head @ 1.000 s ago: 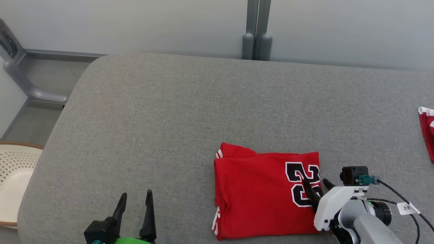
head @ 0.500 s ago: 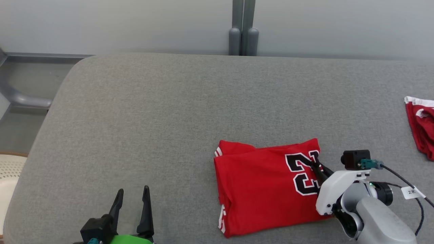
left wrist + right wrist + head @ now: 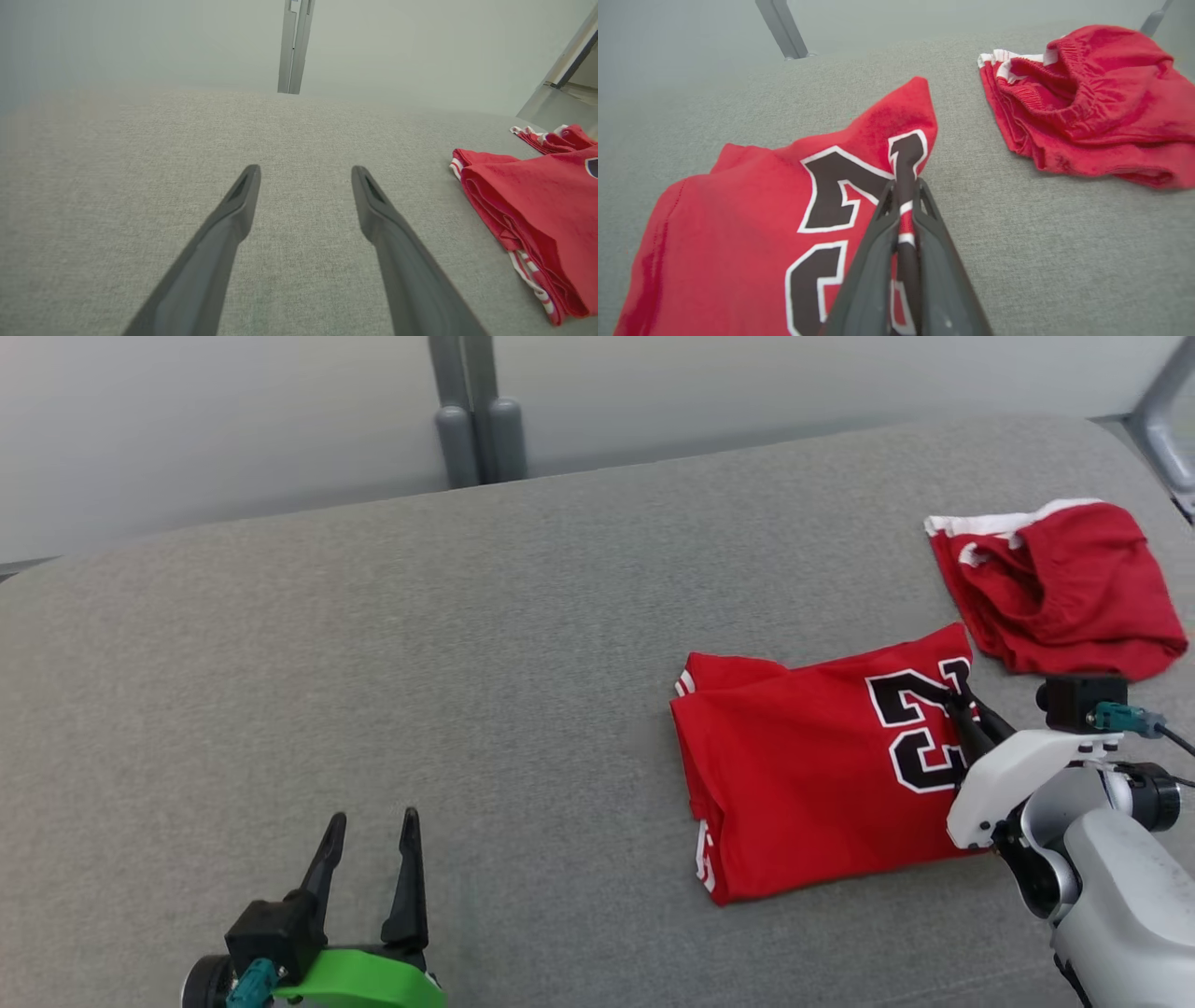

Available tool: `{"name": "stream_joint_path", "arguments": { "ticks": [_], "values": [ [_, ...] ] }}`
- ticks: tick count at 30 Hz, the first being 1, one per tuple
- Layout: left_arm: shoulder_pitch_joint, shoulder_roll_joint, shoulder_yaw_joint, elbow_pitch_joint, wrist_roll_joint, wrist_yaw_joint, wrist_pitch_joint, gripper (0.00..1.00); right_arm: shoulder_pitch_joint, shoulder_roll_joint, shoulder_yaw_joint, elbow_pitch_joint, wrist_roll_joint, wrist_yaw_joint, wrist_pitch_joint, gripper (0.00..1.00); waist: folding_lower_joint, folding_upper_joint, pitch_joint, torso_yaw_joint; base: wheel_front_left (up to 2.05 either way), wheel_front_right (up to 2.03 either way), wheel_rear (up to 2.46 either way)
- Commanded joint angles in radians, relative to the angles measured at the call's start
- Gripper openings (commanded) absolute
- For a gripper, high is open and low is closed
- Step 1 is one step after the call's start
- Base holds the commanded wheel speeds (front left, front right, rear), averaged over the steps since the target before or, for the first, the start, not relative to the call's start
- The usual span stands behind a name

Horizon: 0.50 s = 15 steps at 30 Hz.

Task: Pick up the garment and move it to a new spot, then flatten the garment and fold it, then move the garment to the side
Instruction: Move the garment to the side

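The garment (image 3: 803,775) is a folded red jersey with black, white-edged numbers, lying on the grey cushioned surface (image 3: 420,663) right of centre. My right gripper (image 3: 962,705) is shut on the jersey's right edge; in the right wrist view the cloth (image 3: 752,224) is pinched between the two fingers (image 3: 878,242) and its far corner is lifted. My left gripper (image 3: 372,821) stands open at the lower left, over bare grey fabric, well apart from the jersey (image 3: 542,205), with nothing between its fingers (image 3: 243,200).
A second red garment with white trim (image 3: 1055,583) lies crumpled at the far right, just beyond the jersey; it also shows in the right wrist view (image 3: 1087,98). Behind the surface runs a pale wall with a grey upright post (image 3: 471,415). A grey frame bar (image 3: 1162,411) stands at the right corner.
My right gripper has shut on the jersey's right edge and drawn it rightward, lifting that corner. The head camera has turned right, bringing the second red garment into view. The left gripper stays open.
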<state>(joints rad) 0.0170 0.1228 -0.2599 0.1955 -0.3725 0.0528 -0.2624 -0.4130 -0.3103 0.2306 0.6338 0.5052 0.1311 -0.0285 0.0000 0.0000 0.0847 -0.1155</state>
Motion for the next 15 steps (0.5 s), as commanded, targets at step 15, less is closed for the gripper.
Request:
{"name": "stream_joint_path", "arguments": {
  "ticks": [15],
  "values": [
    [-0.108,0.029,-0.018,0.011,0.029,-0.007,0.004,1.00,-0.102,0.074,-0.028,-0.002,-0.034,-0.001,-0.034,0.00,0.0000,0.0000,0.126,-0.223,0.00,0.00,0.00]
  ]
}}
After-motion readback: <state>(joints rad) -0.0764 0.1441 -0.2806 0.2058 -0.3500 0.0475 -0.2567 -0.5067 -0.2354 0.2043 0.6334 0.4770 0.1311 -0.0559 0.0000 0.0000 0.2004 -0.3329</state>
